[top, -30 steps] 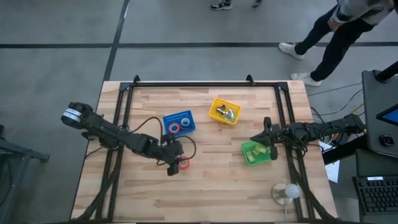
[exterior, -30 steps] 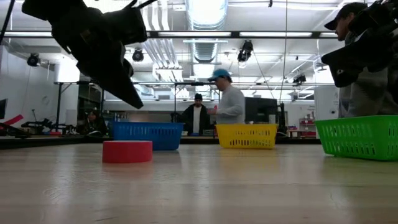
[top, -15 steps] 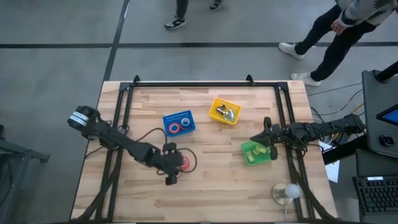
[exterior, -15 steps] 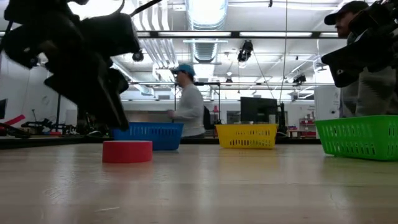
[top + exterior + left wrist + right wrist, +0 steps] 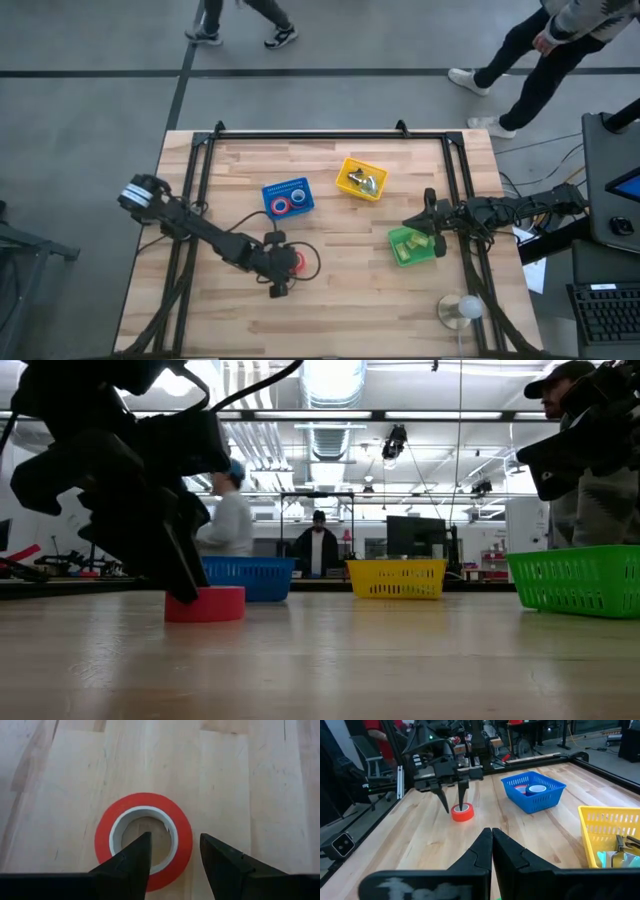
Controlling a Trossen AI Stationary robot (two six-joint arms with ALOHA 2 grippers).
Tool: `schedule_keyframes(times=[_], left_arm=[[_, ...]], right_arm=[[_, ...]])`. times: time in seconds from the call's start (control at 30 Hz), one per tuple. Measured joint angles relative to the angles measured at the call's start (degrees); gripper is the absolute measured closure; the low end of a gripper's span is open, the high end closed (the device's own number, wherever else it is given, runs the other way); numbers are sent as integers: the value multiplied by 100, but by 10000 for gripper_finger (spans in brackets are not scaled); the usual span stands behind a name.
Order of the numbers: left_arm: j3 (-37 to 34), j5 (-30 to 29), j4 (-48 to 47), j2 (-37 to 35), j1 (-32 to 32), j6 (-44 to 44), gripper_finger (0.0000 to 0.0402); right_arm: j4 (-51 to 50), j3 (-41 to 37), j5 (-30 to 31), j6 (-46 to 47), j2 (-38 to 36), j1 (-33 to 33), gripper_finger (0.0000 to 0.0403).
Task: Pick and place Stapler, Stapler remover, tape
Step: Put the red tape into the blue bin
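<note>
One red tape roll (image 5: 144, 839) lies flat on the table (image 5: 400, 300). Left gripper (image 5: 172, 855) hangs open astride its rim, one finger inside the ring, nothing pinched yet. Right gripper (image 5: 492, 845) waits closed, empty, over the green basket (image 5: 400, 252).

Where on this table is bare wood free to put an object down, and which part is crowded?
Free: the near strip below the left gripper and green basket, and the far strip between the table's back rail and the blue basket and yellow basket. Crowded: the middle, where the open left gripper straddles the red tape roll, and the right gripper by the green basket.
</note>
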Motion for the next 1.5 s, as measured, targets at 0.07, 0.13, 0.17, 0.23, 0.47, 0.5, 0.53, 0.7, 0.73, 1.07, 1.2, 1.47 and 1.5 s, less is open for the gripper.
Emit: schedule_keyframes(times=[0.07,0.13,0.17,0.23,0.47,0.5,0.53,0.7,0.73,1.07,1.2,1.47,1.5], left_arm=[[13,-2,10,34,0,0,231],[17,-16,28,64,0,2,236],[17,-19,26,69,0,2,242],[17,-58,25,86,2,2,256],[17,-105,-14,67,4,-13,332],[17,-107,-12,67,4,-15,343],[17,-122,-14,67,4,-17,352],[17,-236,-14,56,6,-20,362],[23,-291,-19,56,11,-21,362],[338,-724,-4,0,64,226,350],[384,-867,-5,-138,148,336,358],[395,-1083,-61,-461,336,572,341],[395,-1140,-70,-509,367,607,342]], right_arm=[[0,0,3,0,0,-2,394],[2,0,1,0,2,0,394],[2,0,2,0,2,-2,394],[2,0,2,-2,2,-2,394],[4,-2,2,-2,2,-2,394],[4,-5,2,-2,2,-1,394],[4,-7,4,0,2,-1,394],[9,-9,2,0,2,0,394],[9,-9,2,0,2,-2,394],[9,-9,3,-1,2,-2,394],[9,-9,2,0,2,-1,394],[5,-11,2,0,2,-2,394],[4,-11,2,0,2,0,394]])
